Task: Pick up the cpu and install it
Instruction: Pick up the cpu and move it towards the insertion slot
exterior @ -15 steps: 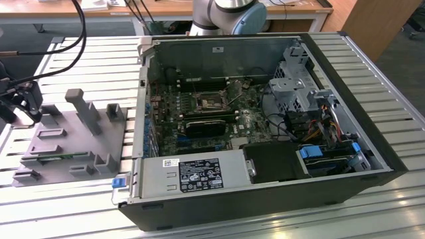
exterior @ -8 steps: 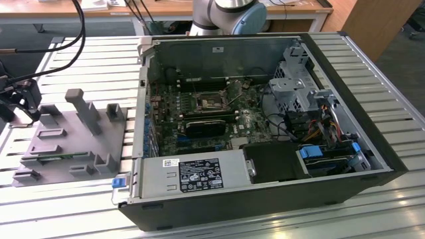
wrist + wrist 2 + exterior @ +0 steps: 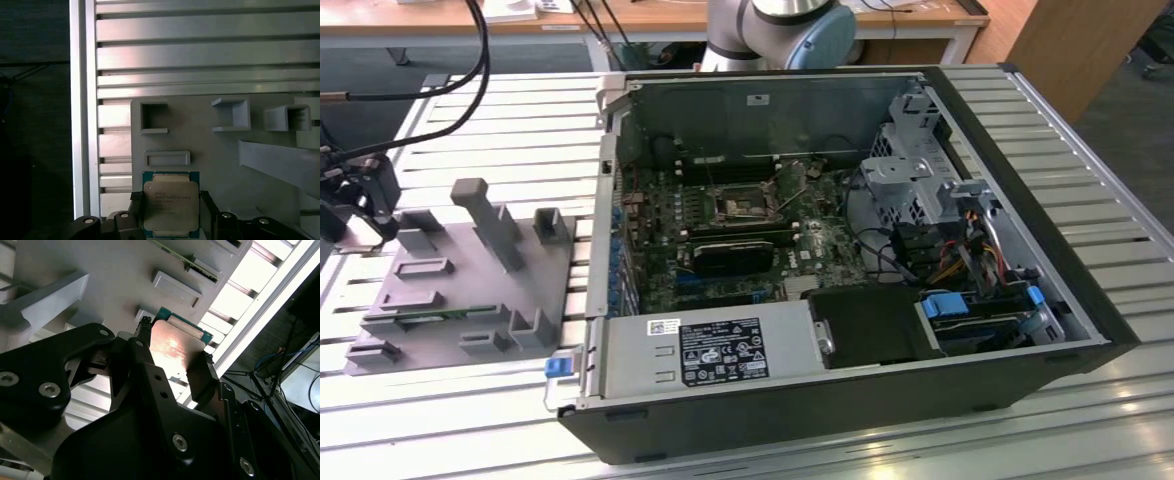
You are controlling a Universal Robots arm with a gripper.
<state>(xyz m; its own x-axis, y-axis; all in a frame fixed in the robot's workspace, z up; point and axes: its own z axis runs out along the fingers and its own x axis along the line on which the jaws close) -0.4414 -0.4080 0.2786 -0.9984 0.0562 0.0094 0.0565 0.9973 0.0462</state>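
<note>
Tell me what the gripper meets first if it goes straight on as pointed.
Most likely the grey holder plate, lying straight ahead of the gripper; the cpu is already held between the fingers.

Silvery cpu with a teal-green rim, pale grey fixture plate, ribbed silver table, black computer case.

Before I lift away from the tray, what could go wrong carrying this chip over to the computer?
1. The gripper has its fingers on only two thin opposite edges of the chip, so it could slip or tilt on a quick move.
2. Tall posts stand close by on the gray tray. A low sideways sweep might clip them.
3. The case wall and loose cables stand near the socket and might snag the arm.
</note>
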